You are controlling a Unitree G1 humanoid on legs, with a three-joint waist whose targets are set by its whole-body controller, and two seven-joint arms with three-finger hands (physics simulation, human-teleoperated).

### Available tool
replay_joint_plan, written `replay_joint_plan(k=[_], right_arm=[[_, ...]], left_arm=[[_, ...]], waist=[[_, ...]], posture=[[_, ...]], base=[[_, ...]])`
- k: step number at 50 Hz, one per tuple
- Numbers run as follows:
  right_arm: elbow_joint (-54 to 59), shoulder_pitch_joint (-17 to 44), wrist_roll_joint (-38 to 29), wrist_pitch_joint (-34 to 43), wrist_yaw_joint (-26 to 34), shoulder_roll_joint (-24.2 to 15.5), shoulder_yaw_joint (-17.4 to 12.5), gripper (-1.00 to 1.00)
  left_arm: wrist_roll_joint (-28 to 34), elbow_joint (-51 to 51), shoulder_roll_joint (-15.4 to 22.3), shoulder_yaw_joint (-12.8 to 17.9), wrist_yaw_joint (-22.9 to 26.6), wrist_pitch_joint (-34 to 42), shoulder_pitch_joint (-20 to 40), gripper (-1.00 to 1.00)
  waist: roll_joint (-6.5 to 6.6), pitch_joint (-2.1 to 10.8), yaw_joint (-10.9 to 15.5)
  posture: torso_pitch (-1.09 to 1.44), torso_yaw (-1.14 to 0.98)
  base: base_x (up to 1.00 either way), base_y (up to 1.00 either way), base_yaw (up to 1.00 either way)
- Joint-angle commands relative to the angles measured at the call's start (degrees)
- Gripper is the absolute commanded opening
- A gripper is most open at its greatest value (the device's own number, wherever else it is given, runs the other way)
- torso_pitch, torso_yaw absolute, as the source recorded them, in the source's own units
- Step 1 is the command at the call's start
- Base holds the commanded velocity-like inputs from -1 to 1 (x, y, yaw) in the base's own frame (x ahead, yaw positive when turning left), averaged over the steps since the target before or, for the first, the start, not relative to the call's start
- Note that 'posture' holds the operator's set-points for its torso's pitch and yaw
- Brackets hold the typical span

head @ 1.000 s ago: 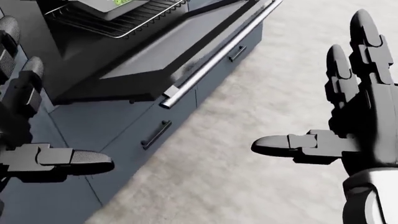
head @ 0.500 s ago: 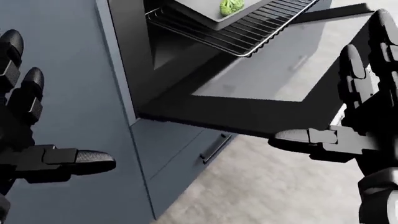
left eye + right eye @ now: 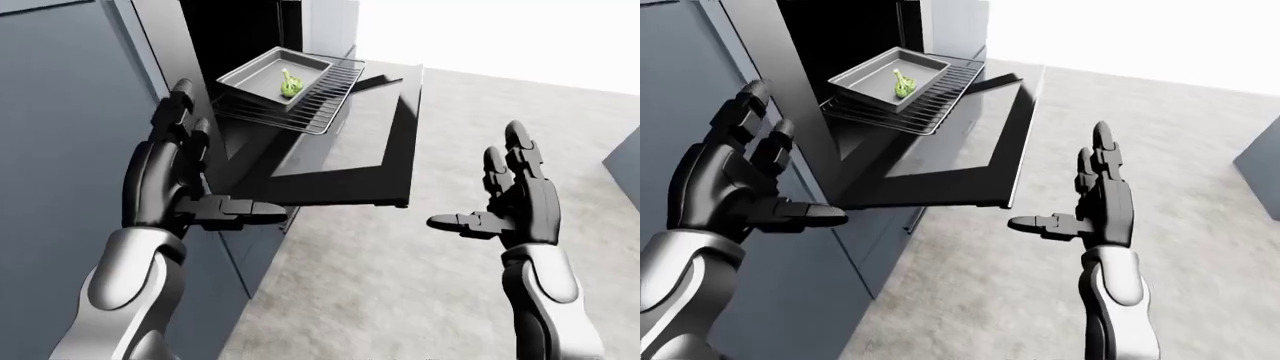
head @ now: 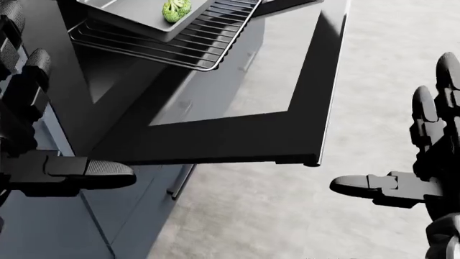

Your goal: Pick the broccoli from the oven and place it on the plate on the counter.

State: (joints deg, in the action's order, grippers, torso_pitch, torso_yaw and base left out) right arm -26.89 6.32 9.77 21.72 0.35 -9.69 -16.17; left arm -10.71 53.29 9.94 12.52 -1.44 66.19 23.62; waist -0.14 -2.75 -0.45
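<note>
Pale speckled floor across the right and bottom of the eye views. Dark grey cabinet front down the left, oven cavity open at the top. Oven door folded down flat, glossy black, jutting toward the view's right over the floor. Whole head view shifted since half a second ago: door now running from top right to bottom centre with its far edge fully in sight, so camera moved. Wire rack pulled out above the door. Grey baking tray resting on the rack. Broccoli lying in the tray, near its right side in the left-eye view; further left in the head view than before.

Left hand raised beside the cabinet at the door's near corner, fingers spread, thumb stuck out sideways, holding nothing. Right hand over the floor, well apart from the door, fingers up and spread, thumb pointing left, empty; lower in the head view than before. Both well short of the tray.
</note>
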Motion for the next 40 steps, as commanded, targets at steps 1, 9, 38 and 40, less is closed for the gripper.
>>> replay_joint_plan(k=[1,9,38,40], right_arm=[[2.4,-0.7,-3.5,-7.6,1.6,-0.4,-2.3,1.0],[21.7,-5.5,-4.7,-25.5,5.7,-1.4,-7.7,1.0],[90.7,-0.3,6.6,-67.3,10.5,-9.9,-1.2,1.0],[91.7,0.1,6.0,-66.8,9.4,-10.1,-0.4,1.0]], left_arm=[[-0.8,1.5,0.5,0.0,-0.4,0.2,2.0,1.0],[-1.7,2.2,1.3,-0.6,-1.9,3.5,5.4,1.0],[0.8,1.2,1.2,-3.3,-1.2,4.0,7.6,1.0],[1.2,0.9,1.0,-3.6,-1.0,3.7,7.7,1.0]], waist=[[0.34,1.13,-0.1],[-1.58,1.47,0.6],[-0.76,1.37,0.0],[-2.17,0.68,-1.9]], posture=[[0.0,0.0],[0.0,0.0],[0.0,0.0],[0.0,0.0]], base=[[0.0,0.0,0.0],[0.0,0.0,0.0],[0.34,0.0,-0.03],[0.0,0.0,-1.0]])
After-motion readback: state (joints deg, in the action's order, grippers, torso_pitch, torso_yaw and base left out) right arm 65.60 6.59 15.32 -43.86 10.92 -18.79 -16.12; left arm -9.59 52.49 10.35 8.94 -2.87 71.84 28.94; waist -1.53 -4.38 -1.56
